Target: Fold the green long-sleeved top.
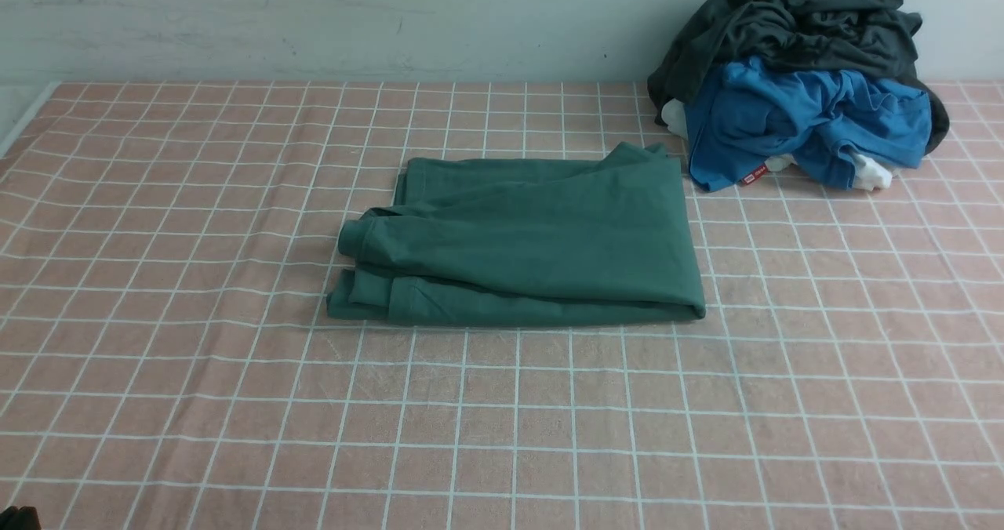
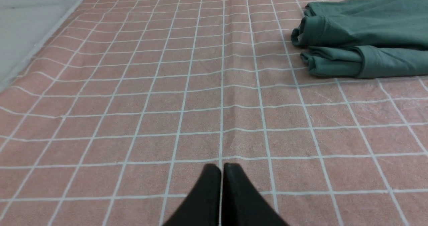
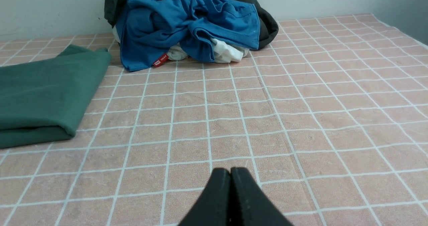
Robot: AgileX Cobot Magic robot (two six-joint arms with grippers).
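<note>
The green long-sleeved top point(image 1: 525, 240) lies folded into a flat rectangle in the middle of the table, with its rolled sleeve cuffs at its left end. It also shows in the left wrist view point(image 2: 364, 38) and in the right wrist view point(image 3: 43, 92). My left gripper point(image 2: 222, 167) is shut and empty, over bare cloth well short of the top's cuff end. My right gripper point(image 3: 230, 171) is shut and empty, over bare cloth to the right of the top. In the front view only a dark corner of the left arm point(image 1: 17, 518) shows; the right arm is out of view.
A pile of clothes sits at the back right by the wall: a dark grey garment point(image 1: 792, 20) over a bright blue garment point(image 1: 800, 114), with some white cloth point(image 1: 871, 171) under them. The pink checked tablecloth point(image 1: 235, 404) covers the table; its left edge point(image 2: 40, 45) is near the left arm.
</note>
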